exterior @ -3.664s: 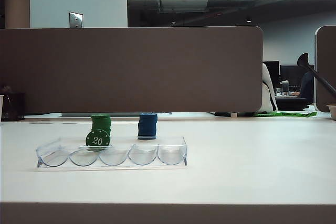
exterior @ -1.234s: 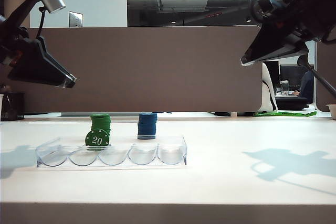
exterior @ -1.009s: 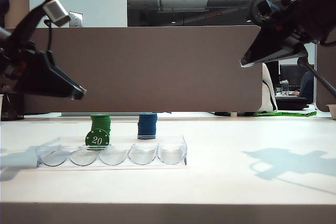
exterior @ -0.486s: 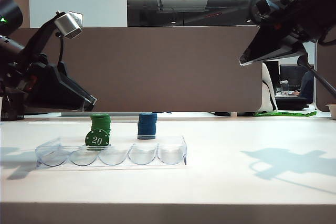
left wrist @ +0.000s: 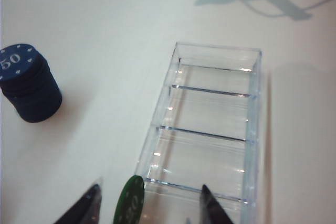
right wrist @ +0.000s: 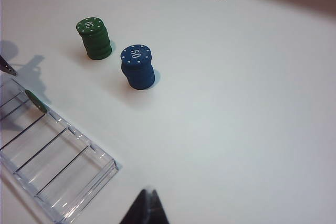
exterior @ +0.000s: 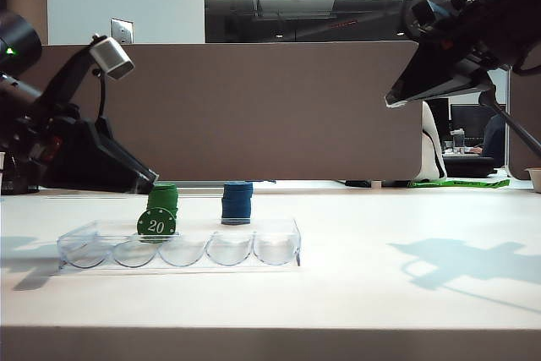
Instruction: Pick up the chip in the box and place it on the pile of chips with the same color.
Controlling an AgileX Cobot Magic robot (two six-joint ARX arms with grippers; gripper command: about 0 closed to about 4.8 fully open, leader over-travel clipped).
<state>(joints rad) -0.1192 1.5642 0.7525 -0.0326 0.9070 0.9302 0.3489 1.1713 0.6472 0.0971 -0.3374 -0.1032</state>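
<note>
Left tool [left wrist: 149, 203] lowered, part open short of chip [left wrist: 129, 202], right tool [right wrist: 145, 208] closed aloft.

- We see the chip [left wrist: 129, 201] standing on edge in the box [left wrist: 252, 129], ahead of the left gripper's [left wrist: 149, 205] spread fingers [left wrist: 212, 208].
- The pile of chips [exterior: 162, 199] stands behind the box, just beyond those fingers.
- The right gripper [right wrist: 144, 209] hangs well apart from them, high over the tabletop [exterior: 380, 276].

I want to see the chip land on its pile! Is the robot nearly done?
Not yet. The chip stands on edge in the box. The left pincer is open near it, not gripping. The right pincer waits high. Grabbing, lifting and stacking on the green pile remain.
</note>
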